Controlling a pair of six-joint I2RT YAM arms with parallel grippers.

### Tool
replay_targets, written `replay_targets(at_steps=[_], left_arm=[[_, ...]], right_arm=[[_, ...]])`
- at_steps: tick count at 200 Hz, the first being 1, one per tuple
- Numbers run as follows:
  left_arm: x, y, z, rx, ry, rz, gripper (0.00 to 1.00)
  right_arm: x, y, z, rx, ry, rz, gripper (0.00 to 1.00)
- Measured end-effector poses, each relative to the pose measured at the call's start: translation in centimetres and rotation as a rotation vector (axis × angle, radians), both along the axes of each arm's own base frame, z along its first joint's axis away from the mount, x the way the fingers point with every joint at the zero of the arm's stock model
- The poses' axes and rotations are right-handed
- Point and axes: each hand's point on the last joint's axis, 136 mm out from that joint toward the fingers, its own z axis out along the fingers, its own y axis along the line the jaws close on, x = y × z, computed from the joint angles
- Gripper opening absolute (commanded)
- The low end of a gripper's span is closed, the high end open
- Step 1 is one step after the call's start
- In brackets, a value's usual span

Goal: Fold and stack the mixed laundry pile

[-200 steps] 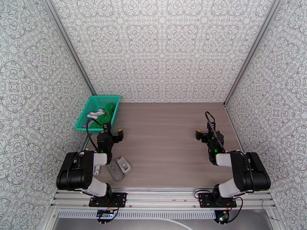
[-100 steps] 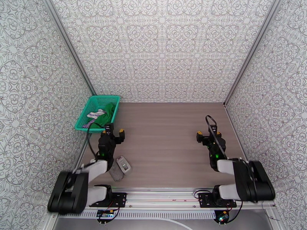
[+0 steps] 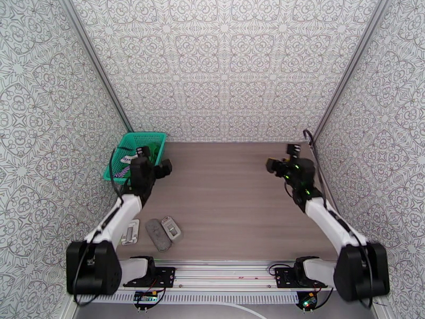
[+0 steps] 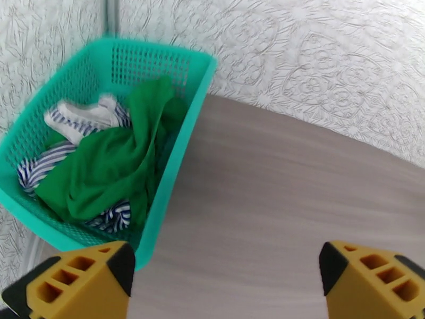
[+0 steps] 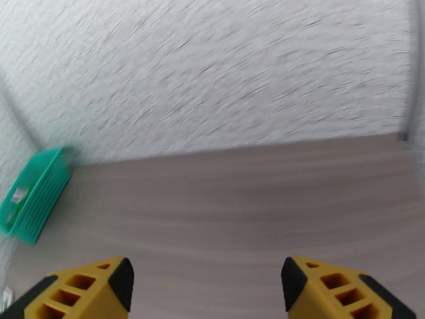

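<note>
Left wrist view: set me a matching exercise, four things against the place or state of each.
Things:
1. green shirt
2. striped top
3. teal basket
4. left gripper

Places or states:
A. open, holding nothing
B. at the far left corner of the table
C. partly buried, showing at the edges
D. uppermost garment in the heap

Pairs: 1-D, 2-C, 3-B, 4-A.

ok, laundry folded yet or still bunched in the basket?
Bunched, not folded. In the left wrist view the green shirt lies crumpled over the striped top, both inside the teal basket.
</note>
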Motion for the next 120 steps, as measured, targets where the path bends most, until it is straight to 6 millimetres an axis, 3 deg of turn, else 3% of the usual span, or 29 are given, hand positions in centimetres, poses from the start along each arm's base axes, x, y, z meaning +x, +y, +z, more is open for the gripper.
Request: replay_targets(at_steps=[22, 39, 68, 84, 103, 120], left_arm=[[2.2, 3.4, 1.3, -0.061, 0.071, 0.091, 0.76], [2.9, 6.2, 2.0, -0.086, 0.113, 0.160, 0.77], [4.5, 11.9, 1.4, -0.121, 0.221, 0.276, 0.74], [5.8, 14.4, -0.3, -0.131, 0.292, 0.315, 0.75], [7.0, 15.3, -2.5, -0.144, 0.374, 0.318, 0.77], [7.9, 14.6, -5.0, -0.161, 0.446, 0.297, 0.74]], right_arm=[[-0.4, 6.7, -1.4, -0.005, 0.104, 0.201, 0.63], [-1.0, 9.6, -2.1, -0.017, 0.151, 0.288, 0.61], [-0.8, 11.9, -3.3, -0.041, 0.202, 0.342, 0.57], [-0.2, 12.6, -4.3, -0.043, 0.233, 0.357, 0.56], [0.3, 12.9, -5.6, -0.050, 0.272, 0.360, 0.56], [0.7, 13.1, -6.4, -0.056, 0.300, 0.360, 0.54]])
